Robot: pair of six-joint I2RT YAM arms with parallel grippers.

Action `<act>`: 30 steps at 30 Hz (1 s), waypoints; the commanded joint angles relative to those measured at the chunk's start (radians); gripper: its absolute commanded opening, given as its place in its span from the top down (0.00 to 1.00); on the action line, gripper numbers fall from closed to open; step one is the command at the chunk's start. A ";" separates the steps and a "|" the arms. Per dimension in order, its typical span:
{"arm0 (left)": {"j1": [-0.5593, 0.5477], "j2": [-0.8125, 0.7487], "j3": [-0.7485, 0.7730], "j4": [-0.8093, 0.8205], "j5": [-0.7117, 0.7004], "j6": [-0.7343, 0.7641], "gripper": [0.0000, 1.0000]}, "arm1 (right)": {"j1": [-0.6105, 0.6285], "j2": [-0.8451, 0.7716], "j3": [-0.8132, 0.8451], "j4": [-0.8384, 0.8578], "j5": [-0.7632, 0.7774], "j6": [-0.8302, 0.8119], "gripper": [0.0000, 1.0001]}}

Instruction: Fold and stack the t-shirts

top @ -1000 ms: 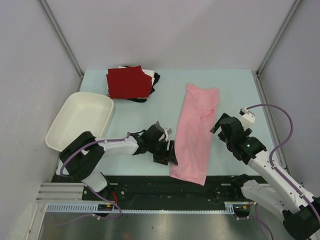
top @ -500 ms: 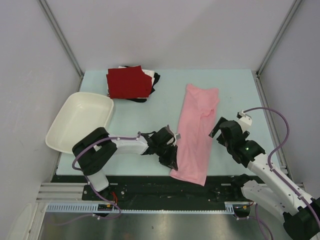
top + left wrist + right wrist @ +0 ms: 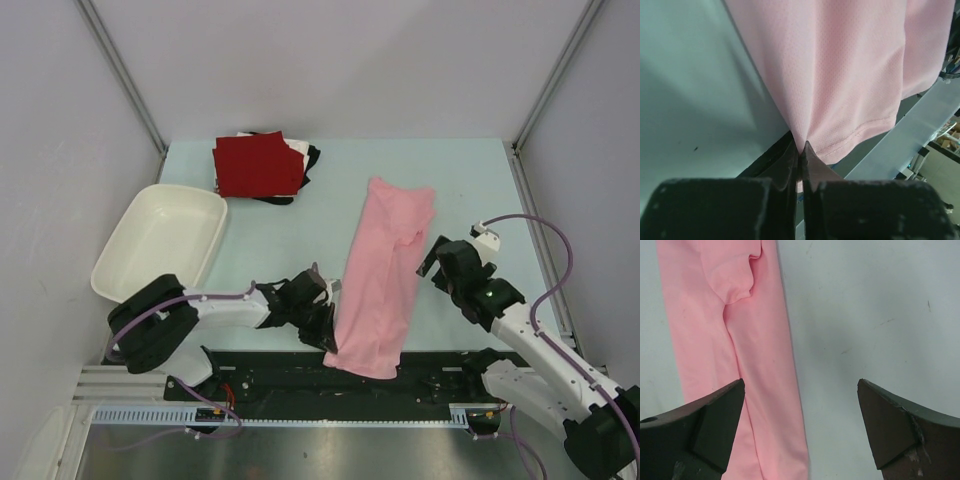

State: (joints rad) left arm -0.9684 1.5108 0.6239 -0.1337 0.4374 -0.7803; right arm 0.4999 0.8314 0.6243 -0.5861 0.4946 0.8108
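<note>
One thin pinch: left gripper (image 3: 801,150) nips shirt (image 3: 840,75) hem, right gripper (image 3: 800,385) spread, empty; we fear slip, skewed fold.

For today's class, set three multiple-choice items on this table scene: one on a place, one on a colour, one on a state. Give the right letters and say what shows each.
1. Where does the folded stack lie?
A. On the table's far left, beyond the white tub.
B. Inside the tub.
C. At the table's near edge.

2. What colour is the stack's top shirt?
A. Black.
B. Dark red.
C. Pink.

3. What state is the left gripper in?
A. Open above the table.
B. Shut on the tub's rim.
C. Shut on the pink shirt's near edge.

Answers:
1 A, the overhead view shows the stack past the tub.
2 B, dark red lies over the white and black layers.
3 C, the wrist view shows it pinching pink cloth.
</note>
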 commanded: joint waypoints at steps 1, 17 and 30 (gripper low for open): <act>-0.009 -0.051 -0.067 0.103 -0.009 -0.074 0.84 | -0.014 0.052 -0.009 0.063 -0.005 -0.007 0.00; -0.007 -0.017 0.008 0.141 0.023 -0.074 0.16 | -0.339 0.647 0.008 0.785 -0.254 0.014 0.00; 0.101 -0.190 0.016 -0.015 -0.057 -0.066 0.16 | -0.373 0.919 0.101 0.950 -0.474 0.088 0.00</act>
State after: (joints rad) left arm -0.9325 1.4178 0.6323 -0.1261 0.4313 -0.8547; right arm 0.1184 1.6844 0.7132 0.3893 0.1165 0.8680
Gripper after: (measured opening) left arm 0.844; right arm 0.994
